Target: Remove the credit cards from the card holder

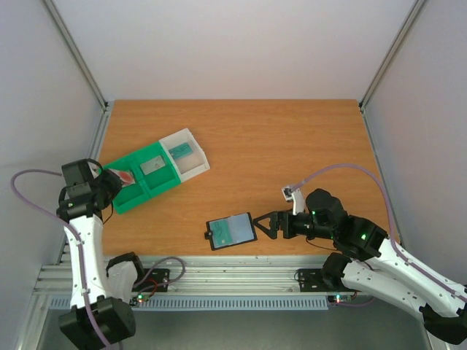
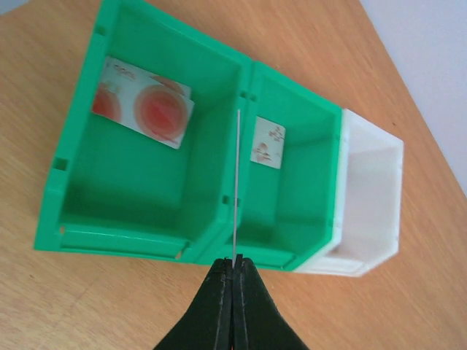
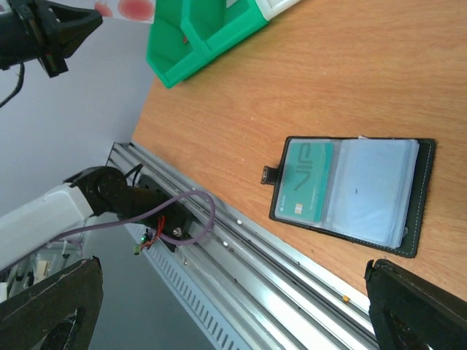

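Note:
The black card holder lies open near the table's front edge, with a teal credit card in its greyish-blue sleeves. My right gripper is open and empty just right of the holder, which lies ahead of the right wrist camera, between the spread fingers. My left gripper is shut on a red-pink card, seen edge-on above the green tray's divider. Another red-pink card lies in the left compartment and a grey card in the middle one.
The green-and-white sorting tray stands at the left of the table; a teal card lies in its white end compartment. An aluminium rail runs along the front edge. White walls enclose the table.

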You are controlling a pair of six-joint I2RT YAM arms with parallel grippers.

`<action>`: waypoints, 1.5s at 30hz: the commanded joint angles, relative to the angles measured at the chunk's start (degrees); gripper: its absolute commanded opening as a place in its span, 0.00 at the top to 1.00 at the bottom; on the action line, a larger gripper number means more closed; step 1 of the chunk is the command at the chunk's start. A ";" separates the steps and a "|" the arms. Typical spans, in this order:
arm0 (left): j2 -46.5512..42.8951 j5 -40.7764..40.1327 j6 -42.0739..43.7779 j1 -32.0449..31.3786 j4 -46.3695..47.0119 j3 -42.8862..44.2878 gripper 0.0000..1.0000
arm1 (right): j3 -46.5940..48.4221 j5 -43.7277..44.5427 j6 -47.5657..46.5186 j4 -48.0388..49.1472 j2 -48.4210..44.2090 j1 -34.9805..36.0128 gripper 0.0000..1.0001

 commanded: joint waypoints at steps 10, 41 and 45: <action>11.34 -0.13 4.81 6.00 9.66 -1.60 1.00 | -2.49 1.20 -0.70 0.71 -2.26 0.11 0.02; 32.09 2.12 3.81 6.09 24.29 0.41 1.00 | -2.42 5.18 -5.79 2.23 -2.74 0.13 0.01; 33.28 1.78 4.86 6.07 23.52 1.19 1.00 | -2.06 4.01 -6.62 2.29 -2.12 0.12 0.02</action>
